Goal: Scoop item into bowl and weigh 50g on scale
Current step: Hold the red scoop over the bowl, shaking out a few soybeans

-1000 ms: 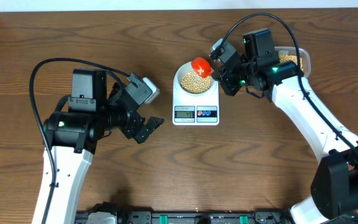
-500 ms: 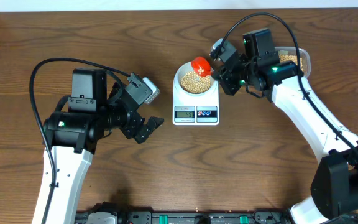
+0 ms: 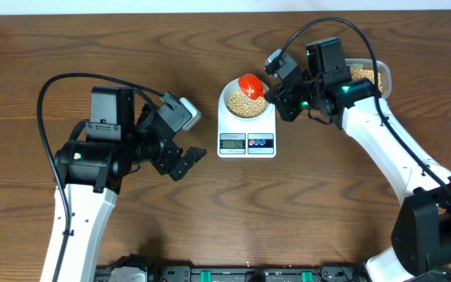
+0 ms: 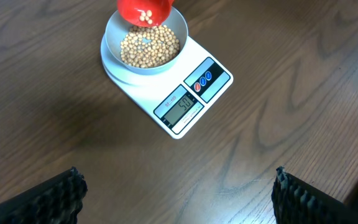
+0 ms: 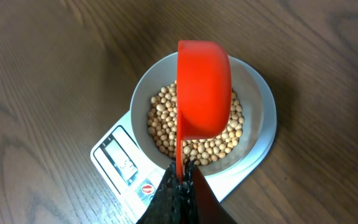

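Right gripper (image 5: pixel 180 173) is clamped tight on the thin handle of a red scoop (image 5: pixel 204 87), whose cup stands straight out ahead of the fingertips and is tipped on its side. Directly beneath that cup, just ahead of and below the hand, sits the bowl (image 5: pixel 261 93), resting on the scale (image 4: pixel 143 87). The bowl holds a thick layer of beans (image 4: pixel 149 46) that covers its bottom. In the left wrist view a few beans cling inside the scoop's mouth, so the pour looks nearly spent but not quite finished. Behind the right wrist, on the far side from the bowl, lies the clear container (image 3: pixel 373 75) with more beans in it. Left gripper (image 3: pixel 186 163) hangs off to the side with its jaws spread wide and nothing between them, the scale well out in front of it and untouched. The step in hand appears to be the fine topping-up, trickling beans from scoop to bowl while watching the display (image 4: pixel 180 107). Its digits are lit and read 50. The reading sits at the target, so the next move is to level the scoop at once and draw it back toward the container without shaking the last beans loose. If it fell short, a slight extra tilt or a gentle tap would drop single beans. The scoop's rim must not rest on the bowl, since that would falsify the weight.
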Robot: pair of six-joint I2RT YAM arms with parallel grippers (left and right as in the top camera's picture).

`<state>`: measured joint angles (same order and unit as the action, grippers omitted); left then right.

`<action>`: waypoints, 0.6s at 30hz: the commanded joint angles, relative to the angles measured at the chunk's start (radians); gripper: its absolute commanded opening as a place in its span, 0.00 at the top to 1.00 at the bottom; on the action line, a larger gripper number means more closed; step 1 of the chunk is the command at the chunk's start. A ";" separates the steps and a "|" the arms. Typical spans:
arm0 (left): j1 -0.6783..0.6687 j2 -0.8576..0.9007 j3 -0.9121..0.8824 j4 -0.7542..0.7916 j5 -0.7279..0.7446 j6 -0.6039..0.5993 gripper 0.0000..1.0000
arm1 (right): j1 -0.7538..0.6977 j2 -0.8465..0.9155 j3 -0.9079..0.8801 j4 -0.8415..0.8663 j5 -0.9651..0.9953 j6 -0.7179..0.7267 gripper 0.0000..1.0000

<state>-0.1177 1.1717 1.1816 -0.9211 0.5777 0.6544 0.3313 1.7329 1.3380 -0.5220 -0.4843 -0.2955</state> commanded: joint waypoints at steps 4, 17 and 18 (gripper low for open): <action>0.005 0.001 0.031 -0.006 0.017 -0.004 0.02 | 0.003 -0.020 -0.005 0.003 0.001 -0.008 0.99; 0.005 0.001 0.031 -0.006 0.017 -0.004 0.02 | 0.003 -0.020 -0.005 0.003 -0.006 0.016 0.99; 0.005 0.001 0.031 -0.006 0.017 -0.004 0.02 | 0.003 -0.020 -0.005 0.003 -0.008 0.019 0.99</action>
<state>-0.1177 1.1717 1.1816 -0.9211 0.5781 0.6544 0.3313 1.7329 1.3380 -0.5217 -0.4786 -0.2939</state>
